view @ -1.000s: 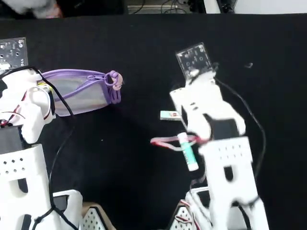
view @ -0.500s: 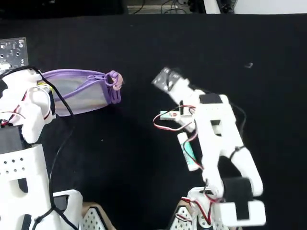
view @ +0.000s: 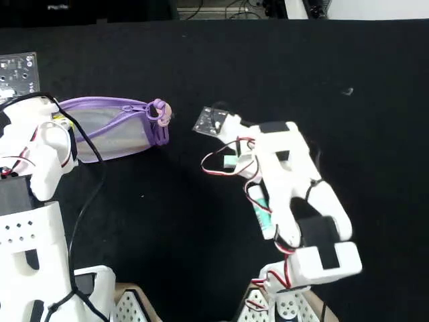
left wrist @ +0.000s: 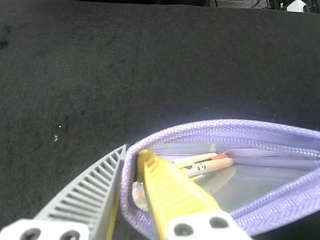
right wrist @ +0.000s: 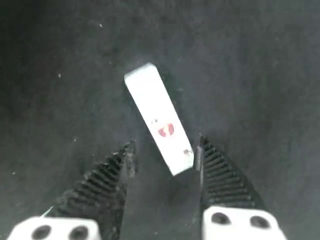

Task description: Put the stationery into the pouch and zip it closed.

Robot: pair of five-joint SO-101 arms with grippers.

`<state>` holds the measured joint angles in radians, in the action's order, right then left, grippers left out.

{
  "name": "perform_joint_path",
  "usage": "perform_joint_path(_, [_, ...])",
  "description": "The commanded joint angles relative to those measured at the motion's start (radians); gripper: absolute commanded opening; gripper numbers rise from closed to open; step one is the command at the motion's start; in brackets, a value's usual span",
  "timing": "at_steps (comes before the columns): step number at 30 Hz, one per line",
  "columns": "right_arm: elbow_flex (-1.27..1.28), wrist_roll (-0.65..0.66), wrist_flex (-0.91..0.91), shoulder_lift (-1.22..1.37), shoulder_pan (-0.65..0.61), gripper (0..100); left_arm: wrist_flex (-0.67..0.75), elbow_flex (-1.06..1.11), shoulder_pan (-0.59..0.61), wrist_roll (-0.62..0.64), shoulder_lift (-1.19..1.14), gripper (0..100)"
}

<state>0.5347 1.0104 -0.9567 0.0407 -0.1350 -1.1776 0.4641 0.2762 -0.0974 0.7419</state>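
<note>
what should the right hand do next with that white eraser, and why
Probably ease the right hand a little further over the white eraser before closing. The hand is open, and only the eraser's near end lies between its tips, off-centre toward one side, so closing now might catch just a corner. The left hand holds the pouch mouth open, ready to receive it.

From above, the right arm covers most of the eraser (view: 230, 161) and part of the glue stick (view: 261, 213). The left arm hides the pouch's (view: 114, 131) left end from us.
</note>
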Motion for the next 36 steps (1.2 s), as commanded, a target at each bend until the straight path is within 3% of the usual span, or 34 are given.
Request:
perform_joint_path(1, [-0.094,0.029,0.021,0.033,-0.031,18.0,0.002,0.068,-0.035,0.006,-0.029,3])
perform_joint_path(12, [-0.17,0.117,0.021,0.199,-0.08,16.9,0.002,0.068,-0.035,0.005,-0.029,3])
perform_joint_path(16, [-0.214,0.104,0.02,0.223,-0.077,0.5,0.002,0.068,-0.035,0.005,-0.029,3])
perform_joint_path(18, [-0.245,0.052,0.014,0.223,-0.072,3.8,0.002,0.068,-0.035,0.005,-0.029,3])
perform_joint_path(24, [-0.326,-0.075,-0.012,0.145,-0.058,1.1,0.002,0.068,-0.035,0.005,-0.029,3])
perform_joint_path(29, [-0.38,-0.196,-0.074,-0.056,-0.077,1.1,0.002,0.068,-0.035,0.005,-0.029,3])
perform_joint_path(36, [-0.387,-0.39,-0.003,-0.323,-0.153,1.1,0.002,0.068,-0.036,0.005,-0.029,3])
